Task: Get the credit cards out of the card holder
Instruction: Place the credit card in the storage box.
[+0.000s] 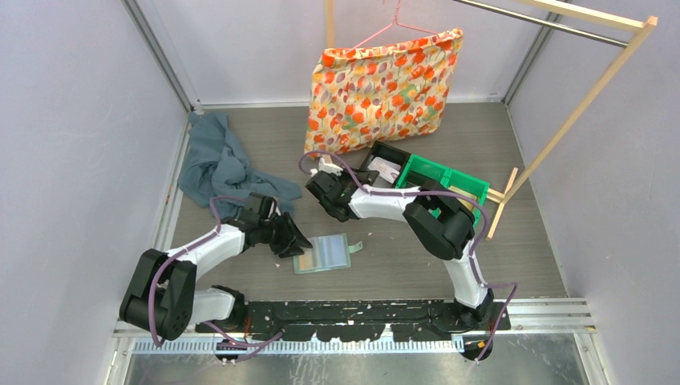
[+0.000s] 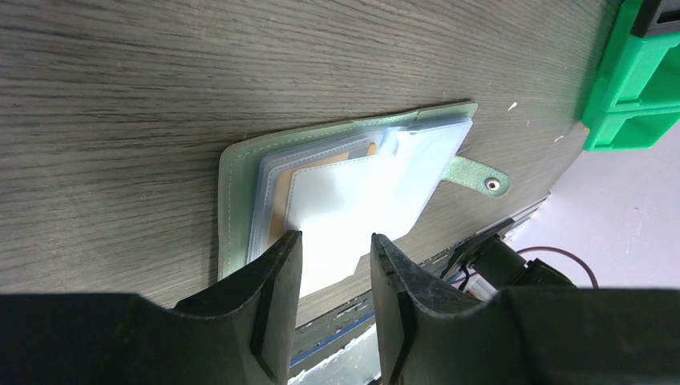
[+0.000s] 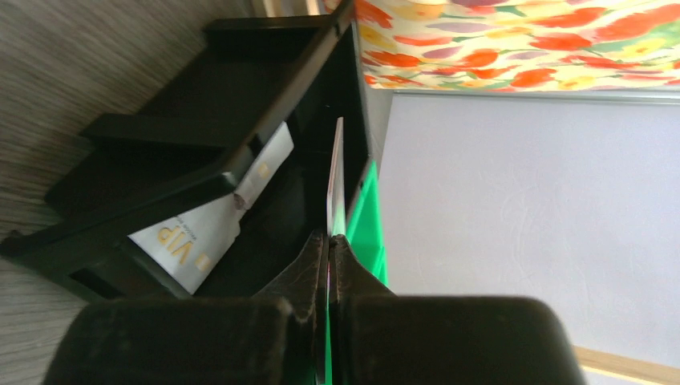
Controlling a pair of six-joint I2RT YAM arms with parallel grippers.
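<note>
We see the card holder (image 1: 323, 253) lying open on the bench (image 1: 401, 265), near the front edge and between the two arms. Its clear pockets face up and its snap tab sticks out on the right side. Our left claw (image 2: 334, 241) sits low at the holder's left end with its jaws spread. One finger is on each side of a pale flat leaf (image 2: 345, 208) that juts past the holder's edge. We cannot tell whether this leaf is a card or a pocket sleeve, nor whether either finger presses on it. An orange-tan layer shows just under it in the sleeves.

Our right claw (image 3: 329, 241) is well apart from the holder, towards the back of the bench. Its jaws are pressed together on one thin credit card (image 3: 335, 176), held edge-on over the black bin (image 3: 200, 112), close to the wall that meets the green bin (image 1: 445, 180). Inside the black bin a white VIP card (image 3: 192, 233) leans at a slant in one compartment.

A blue-grey cloth (image 1: 212, 164) lies crumpled at the back left. A floral bag (image 1: 385, 88) hangs behind the bins.
</note>
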